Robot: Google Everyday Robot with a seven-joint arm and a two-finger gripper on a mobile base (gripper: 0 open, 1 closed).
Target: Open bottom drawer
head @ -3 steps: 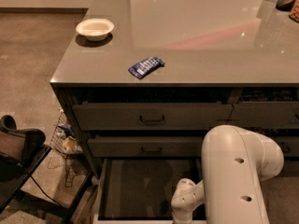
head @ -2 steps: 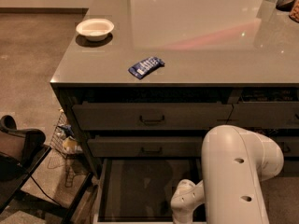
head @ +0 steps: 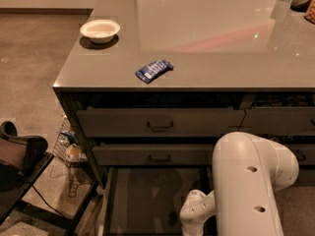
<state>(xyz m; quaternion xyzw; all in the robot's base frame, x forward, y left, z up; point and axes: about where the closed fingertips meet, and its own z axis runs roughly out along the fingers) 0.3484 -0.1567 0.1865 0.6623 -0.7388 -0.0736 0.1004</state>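
The bottom drawer (head: 147, 200) stands pulled out from the cabinet. I look down into its dark, empty inside, and its front and handle lie below the lower edge of the view. The middle drawer (head: 157, 155) and the top drawer (head: 160, 122) above it are shut. My white arm (head: 251, 181) comes in at the lower right, and its wrist (head: 196, 213) reaches down over the open drawer. The gripper itself is past the wrist, below the edge of the view.
On the grey countertop (head: 206, 43) lie a white bowl (head: 100, 30) and a blue snack packet (head: 154, 70). A wire basket (head: 69, 149) sits on the floor left of the cabinet, with a dark chair (head: 19, 156) beside it. More drawers (head: 280, 119) continue to the right.
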